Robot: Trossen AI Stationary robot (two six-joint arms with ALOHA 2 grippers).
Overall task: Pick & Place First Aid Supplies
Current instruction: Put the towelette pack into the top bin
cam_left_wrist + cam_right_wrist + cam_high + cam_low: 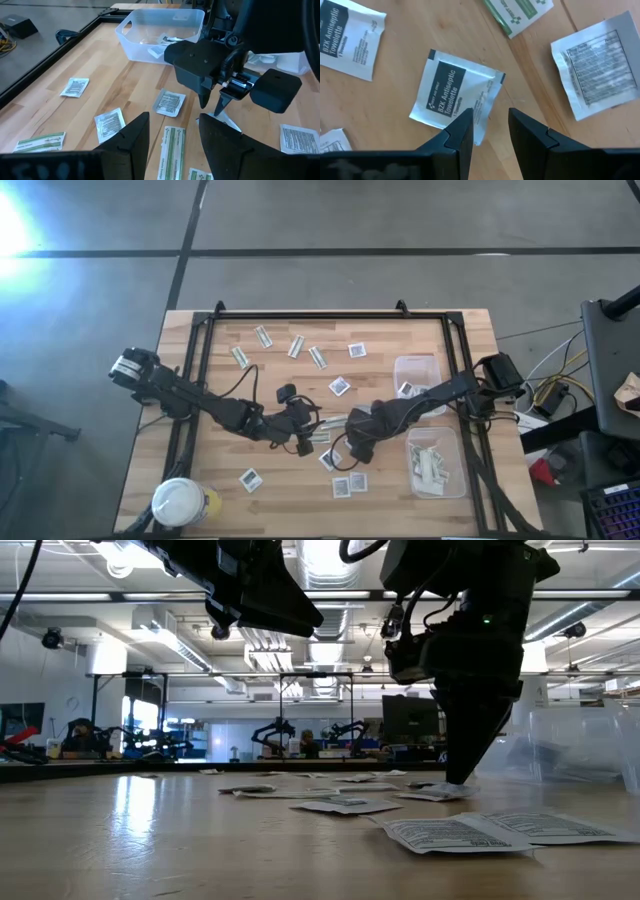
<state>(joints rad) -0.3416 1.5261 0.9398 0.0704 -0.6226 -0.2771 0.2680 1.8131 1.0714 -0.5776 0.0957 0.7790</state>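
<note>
The right gripper [490, 127] stood tips-down with its fingers parted, a white antiseptic towelette packet [456, 95] lying flat directly beneath and just ahead of them, one edge between the tips and its print running slantwise to the gap. By my judgement the right arm was much the nearer. The left gripper [172, 131] hovered just beside, fingers spread and empty, over a green-and-white strip [171, 150]. Two clear tubs [418, 367] held packets; about a dozen packets in all lay loose on the table [280, 495], with one round jar [180, 502].
</note>
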